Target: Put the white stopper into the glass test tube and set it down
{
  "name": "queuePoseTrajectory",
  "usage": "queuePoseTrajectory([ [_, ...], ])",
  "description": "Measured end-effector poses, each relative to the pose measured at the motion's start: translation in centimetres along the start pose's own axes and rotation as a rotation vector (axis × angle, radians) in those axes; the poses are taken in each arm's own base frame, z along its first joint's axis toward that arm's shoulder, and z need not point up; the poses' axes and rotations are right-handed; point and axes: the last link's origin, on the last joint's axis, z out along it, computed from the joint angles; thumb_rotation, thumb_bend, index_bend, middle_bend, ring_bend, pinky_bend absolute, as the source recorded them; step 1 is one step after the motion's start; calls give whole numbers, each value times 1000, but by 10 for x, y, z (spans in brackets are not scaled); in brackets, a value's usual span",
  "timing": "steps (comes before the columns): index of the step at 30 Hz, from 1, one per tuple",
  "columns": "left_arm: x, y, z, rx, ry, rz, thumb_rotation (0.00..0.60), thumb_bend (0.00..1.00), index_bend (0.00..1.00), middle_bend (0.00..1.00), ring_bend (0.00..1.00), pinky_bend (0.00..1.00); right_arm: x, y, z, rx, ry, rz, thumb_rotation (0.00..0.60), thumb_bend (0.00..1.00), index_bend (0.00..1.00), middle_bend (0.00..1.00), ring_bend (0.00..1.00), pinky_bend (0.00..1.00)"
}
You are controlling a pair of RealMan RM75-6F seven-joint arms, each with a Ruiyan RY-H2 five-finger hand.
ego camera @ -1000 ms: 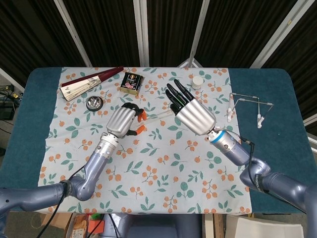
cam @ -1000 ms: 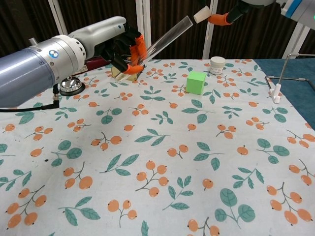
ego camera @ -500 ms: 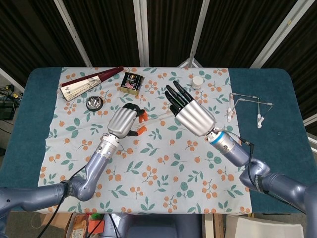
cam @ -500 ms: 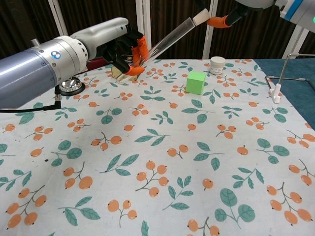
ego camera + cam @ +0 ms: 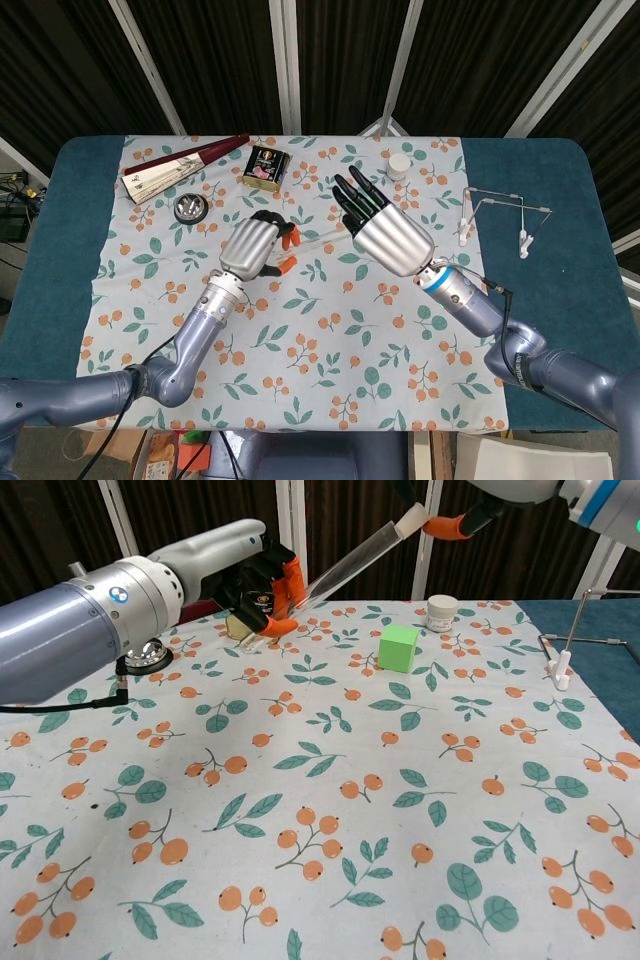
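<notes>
My left hand (image 5: 254, 245) (image 5: 255, 580) grips the lower end of the glass test tube (image 5: 350, 562) (image 5: 318, 238), held slanting up to the right above the table. The white stopper (image 5: 410, 521) sits at the tube's upper mouth, pinched by the orange-tipped fingers (image 5: 447, 525) of my right hand (image 5: 385, 228). In the head view the right hand's silver back hides the stopper and the tube's mouth. How deep the stopper sits in the tube I cannot tell.
On the floral cloth (image 5: 330, 800) lie a green cube (image 5: 398, 647), a small white jar (image 5: 441, 612) (image 5: 399, 165), a dark tin (image 5: 264, 166), a metal call bell and a folded fan (image 5: 180, 167). A wire rack (image 5: 497, 215) stands at the right.
The tube and stopper have come together: a second ago the stopper hung just off the tube's mouth, now it sits at the mouth. My left hand has shifted slightly right.
</notes>
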Motion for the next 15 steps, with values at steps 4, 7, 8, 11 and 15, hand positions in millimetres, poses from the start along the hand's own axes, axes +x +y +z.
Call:
queuePoseTrajectory([
  [4, 0, 1, 0, 4, 1, -7, 600, 564, 640, 714, 298, 245, 0, 0, 0, -1, 0, 2, 600, 461, 742, 234, 0, 0],
  [7, 1, 2, 0, 7, 7, -13, 600, 564, 641, 715, 299, 245, 0, 0, 0, 1, -1, -1, 600, 461, 742, 234, 0, 0],
  [8, 1, 2, 0, 8, 8, -15, 600, 564, 642, 716, 300, 245, 0, 0, 0, 0, -1, -1, 600, 461, 742, 234, 0, 0],
  [11, 2, 2, 0, 9, 18, -16, 600, 564, 643, 717, 300, 248, 0, 0, 0, -2, -2, -1, 600, 461, 742, 234, 0, 0],
  [15, 2, 3, 0, 16, 34, -24, 600, 564, 643, 716, 300, 250, 1, 0, 0, -1, -1, -2, 600, 461, 742, 234, 0, 0],
])
